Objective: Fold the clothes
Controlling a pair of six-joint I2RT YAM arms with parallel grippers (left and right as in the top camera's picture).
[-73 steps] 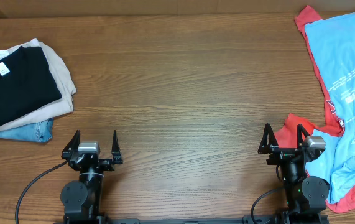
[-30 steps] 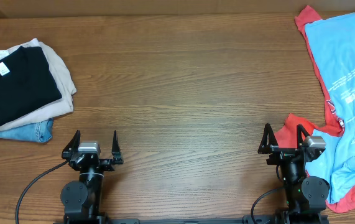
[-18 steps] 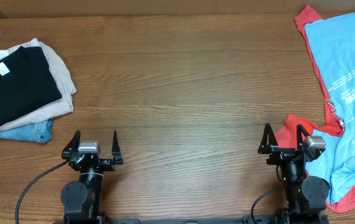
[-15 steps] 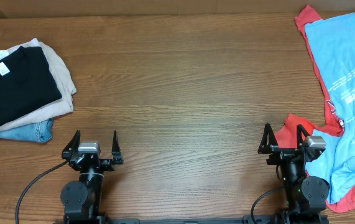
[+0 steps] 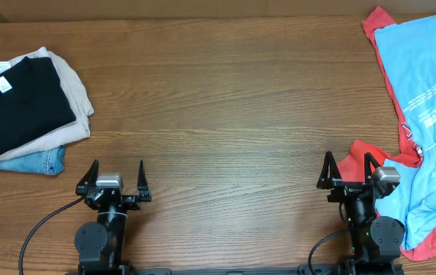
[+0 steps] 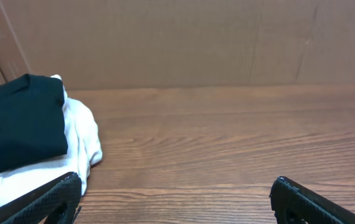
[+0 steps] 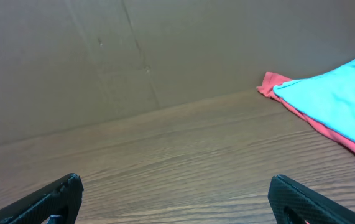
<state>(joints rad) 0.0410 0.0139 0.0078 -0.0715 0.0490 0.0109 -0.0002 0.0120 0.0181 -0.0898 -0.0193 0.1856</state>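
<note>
Jaws first: on the right gripper (image 5: pixel 347 156) and the left gripper (image 5: pixel 118 164) alike they stand wide apart with nothing between them, both raised at your edge of the bench (image 5: pixel 225 99). Take the right gripper as your mark.

Closest to it, a bunched fold of the red shirt (image 5: pixel 357 147) lies on the bench well below it, not touching. Just beyond and outboard of it, the light-blue shirt (image 5: pixel 424 84) lies on top of the red one, unfolded and rumpled. It runs away from the gripper toward the far right corner, with red showing along its edges.

Well off to the gripper's left, past the left gripper, sits a folded stack: the black T-shirt (image 5: pixel 15 103) with its white neck label (image 5: pixel 2 84) on top, a beige garment (image 5: pixel 72 92) under it, and denim (image 5: pixel 38 162) at the bottom.

Expect the loose shirts to be light, limp and inclined to drag each other, so a deep pinch may catch both layers. You would do best to take the blue one by a free hem or shoulder edge, one pair of jaws per corner. Lift it clear of the red, then spread it on the bare wood to the gripper's left.
</note>
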